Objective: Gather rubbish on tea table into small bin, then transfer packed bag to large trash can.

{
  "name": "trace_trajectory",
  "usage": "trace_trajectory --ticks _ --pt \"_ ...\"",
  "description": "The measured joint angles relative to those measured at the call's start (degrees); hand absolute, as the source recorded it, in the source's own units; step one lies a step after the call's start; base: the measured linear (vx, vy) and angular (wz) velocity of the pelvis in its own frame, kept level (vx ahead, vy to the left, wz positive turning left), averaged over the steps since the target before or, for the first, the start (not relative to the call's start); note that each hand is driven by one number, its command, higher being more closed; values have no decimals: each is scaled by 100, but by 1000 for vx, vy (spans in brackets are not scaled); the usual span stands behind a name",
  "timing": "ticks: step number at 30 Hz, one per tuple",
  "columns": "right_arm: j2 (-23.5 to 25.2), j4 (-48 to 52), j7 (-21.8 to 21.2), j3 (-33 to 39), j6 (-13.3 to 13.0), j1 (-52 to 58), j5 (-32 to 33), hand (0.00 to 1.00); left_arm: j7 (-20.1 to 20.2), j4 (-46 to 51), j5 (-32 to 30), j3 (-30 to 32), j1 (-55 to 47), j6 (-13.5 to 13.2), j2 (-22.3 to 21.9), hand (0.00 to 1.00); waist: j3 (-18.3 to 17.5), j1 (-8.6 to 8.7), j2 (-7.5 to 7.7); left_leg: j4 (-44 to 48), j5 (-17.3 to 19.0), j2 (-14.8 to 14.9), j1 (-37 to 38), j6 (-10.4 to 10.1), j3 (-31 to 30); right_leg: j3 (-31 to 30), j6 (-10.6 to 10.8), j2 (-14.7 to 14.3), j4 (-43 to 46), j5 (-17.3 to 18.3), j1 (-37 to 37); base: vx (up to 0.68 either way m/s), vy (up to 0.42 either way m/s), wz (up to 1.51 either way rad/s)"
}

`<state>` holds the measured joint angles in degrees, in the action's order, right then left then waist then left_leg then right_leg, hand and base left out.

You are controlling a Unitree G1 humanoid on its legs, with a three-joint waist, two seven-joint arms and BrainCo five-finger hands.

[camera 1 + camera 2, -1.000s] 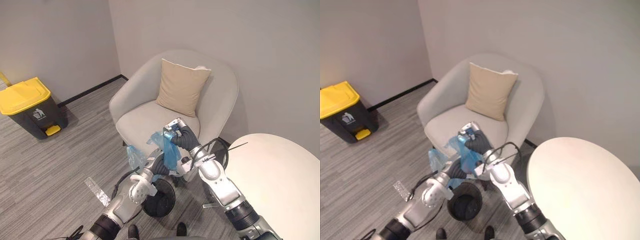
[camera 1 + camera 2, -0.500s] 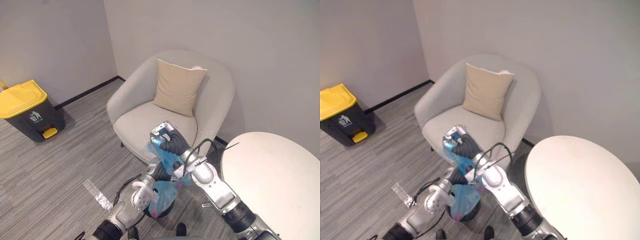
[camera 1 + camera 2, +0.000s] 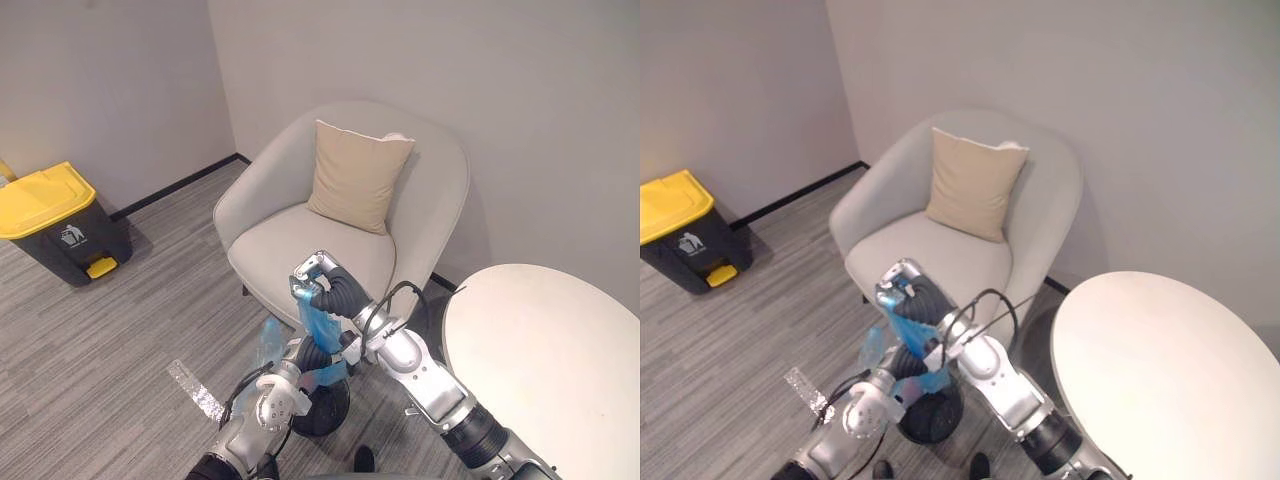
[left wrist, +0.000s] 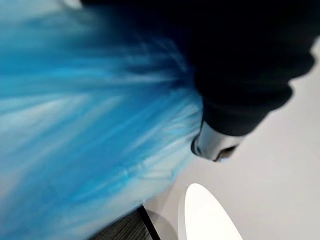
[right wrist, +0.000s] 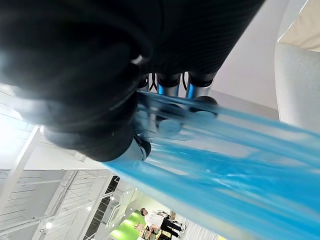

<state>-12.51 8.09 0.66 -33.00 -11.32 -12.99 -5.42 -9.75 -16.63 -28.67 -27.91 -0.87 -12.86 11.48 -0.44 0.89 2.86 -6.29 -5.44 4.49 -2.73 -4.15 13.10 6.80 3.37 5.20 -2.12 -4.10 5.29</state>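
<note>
Fingers (image 5: 169, 82) of the right hand (image 3: 322, 285) are clenched on the blue bag (image 3: 318, 325), the small bin (image 3: 325, 410) below them; carriage to the distant large trash can (image 3: 55, 210) is judged outstanding.

armchair (image 3: 300, 240) sits near the room corner, cushion (image 3: 358, 175) on its seat, leaning on the backrest. large trash can (image 3: 58, 215) far left by the wall, well apart from the chair. tea table (image 3: 550, 350) right of the chair. small bin (image 3: 322, 410) on the floor just before the chair's front edge. bag (image 3: 318, 328) hangs over the small bin from the right hand (image 3: 322, 285); left hand (image 3: 306, 358) lower, against the bag. tape strip (image 3: 194, 388) on the floor left of the small bin.
</note>
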Motion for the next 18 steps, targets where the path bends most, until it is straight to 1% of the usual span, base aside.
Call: trace_trajectory --ticks 2,5,9,12,14,16,18 --pt "145 -12 3 84 -1 105 -144 0 1 0 38 5 -44 36 -10 100 0 1 0 0 0 -1 -14 0 -1 1 2 1 4 2 15 0 0 0" --pt "144 -20 41 141 -6 203 -310 0 15 1 114 66 -129 87 -55 100 0 1 0 0 -1 -8 -21 1 -3 2 4 8 8 3 21 0 0 0" --pt "155 -192 113 206 -100 393 -825 0 137 -27 193 224 -330 207 -154 100 -1 6 -1 0 -3 -5 -15 4 -7 5 8 6 30 8 20 0 0 0" --pt "134 -453 196 382 -101 518 -1106 0 257 -496 295 344 -460 229 -311 100 -1 -3 -1 -1 -3 -5 -12 5 -14 7 15 16 99 47 60 0 0 0" --pt "110 -566 312 430 -96 596 -1462 0 284 -731 294 313 -520 311 -338 100 -1 0 -2 -1 -3 0 -12 5 -15 8 43 19 116 72 60 0 0 0" --pt "107 -553 401 476 -117 595 -1670 0 358 -772 522 201 -495 352 -342 100 -1 1 -1 -1 -3 5 -12 4 -14 8 56 23 115 82 60 0 0 0" --pt "-8 -563 454 480 -127 636 -1919 0 397 -776 871 79 -453 353 -392 100 -1 -2 0 -1 1 5 -13 1 -18 12 63 36 115 87 65 0 0 0"
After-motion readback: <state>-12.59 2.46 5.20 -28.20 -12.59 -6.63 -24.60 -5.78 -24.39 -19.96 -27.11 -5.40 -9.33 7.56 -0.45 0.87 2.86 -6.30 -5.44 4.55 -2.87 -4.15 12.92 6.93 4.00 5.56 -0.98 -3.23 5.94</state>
